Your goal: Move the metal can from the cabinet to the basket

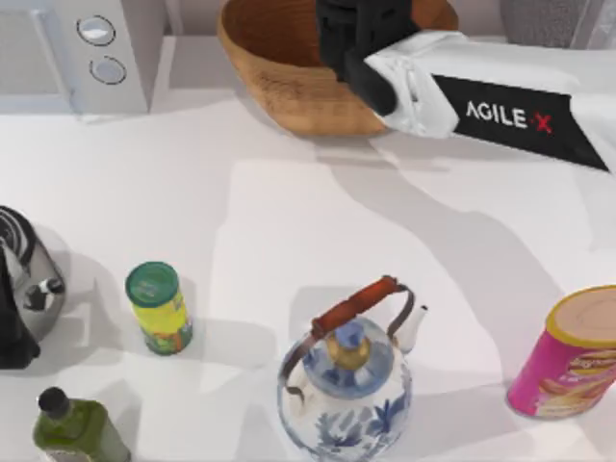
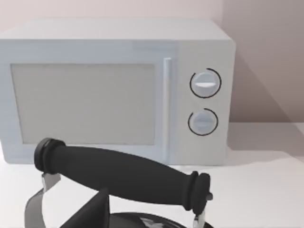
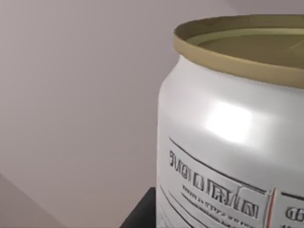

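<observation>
**One silver can up close, one arm over the basket**

One pincer (image 1: 351, 34), the right arm's, is at the back of the tabletop, over the basket (image 1: 279, 82). It is a dark shape there and its white arm reaches in from the right side. I cannot tell if its fingers are wide, narrow or holding something. The right wrist view shows the metal can (image 3: 228, 137) very close — silver, with a dull gold rim on top and a label with dark writing and a thin red line. A plain pale wall is behind it. I cannot tell from that view if the can is touching the fingers or the basket.

The basket is round, tan and woven, and sits at the back middle of the tabletop (image 1: 318, 221). To its left, in the back left corner, is a white microwave (image 1: 82, 53) with two round knobs.

Nearer the front stand more things, well apart from the basket — a yellow canister (image 1: 160, 308) with a green lid, a blue-and-white teapot (image 1: 345, 385) with a red handle, a pink snack tube (image 1: 568, 356) at the right edge, a green bottle (image 1: 75, 428) with a black cap at the front left, and a dark kettle (image 1: 24, 289) at the left edge.

The left wrist view looks past a black kettle handle (image 2: 123, 173) at the microwave.
</observation>
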